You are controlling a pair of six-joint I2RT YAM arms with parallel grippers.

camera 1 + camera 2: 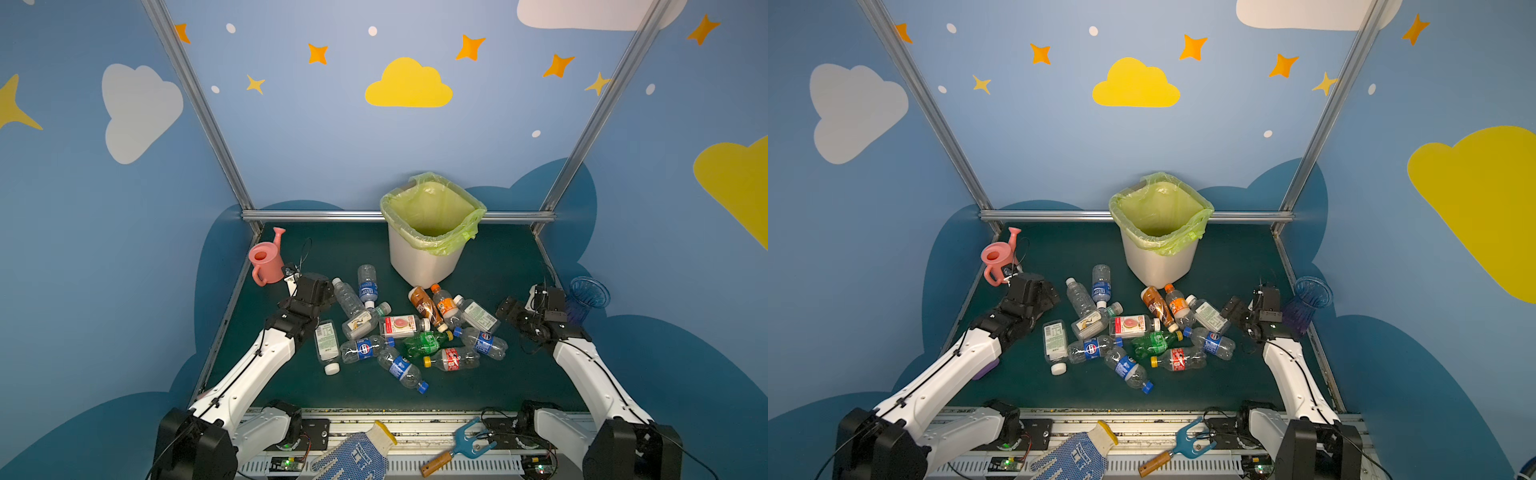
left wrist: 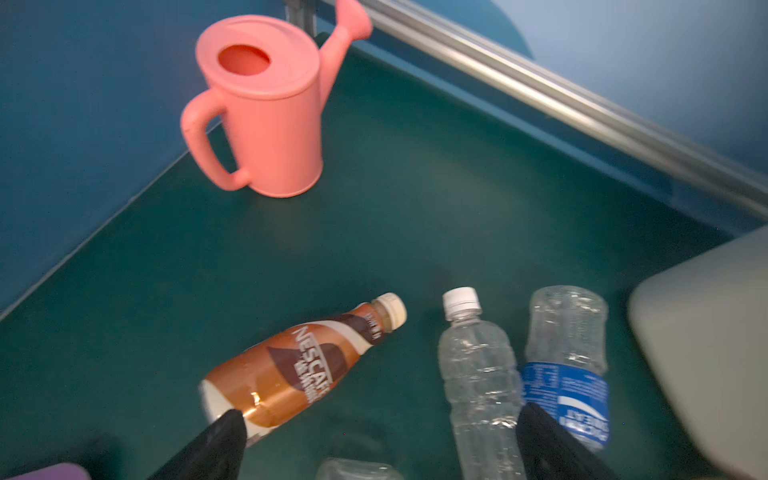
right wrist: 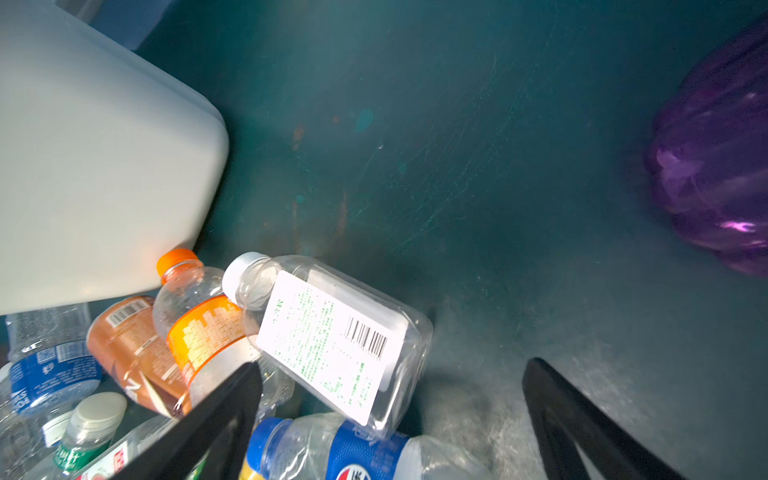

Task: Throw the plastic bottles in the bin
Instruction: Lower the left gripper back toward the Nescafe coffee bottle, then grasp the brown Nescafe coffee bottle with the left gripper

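Note:
Several plastic bottles (image 1: pixel 409 332) lie in a heap mid-table in both top views, in front of the white bin (image 1: pixel 419 266) with its yellow-green bag. My left gripper (image 1: pixel 328 294) hovers open at the heap's left edge. In the left wrist view its fingers span a clear bottle, with a brown bottle (image 2: pixel 299 365) at one finger and a blue-labelled one (image 2: pixel 569 374) at the other. My right gripper (image 1: pixel 509 308) stands open at the heap's right edge, beside a white-labelled bottle (image 3: pixel 332 340) that lies on a blue-labelled bottle (image 3: pixel 353 453). Neither holds anything.
A pink watering can (image 1: pixel 266 259) stands at the back left, just behind my left gripper. A blue-purple ribbed vase (image 1: pixel 586 299) stands by the right rail behind my right wrist. A glove (image 1: pixel 357 453) and a blue hand fork (image 1: pixel 461 446) lie on the front rail.

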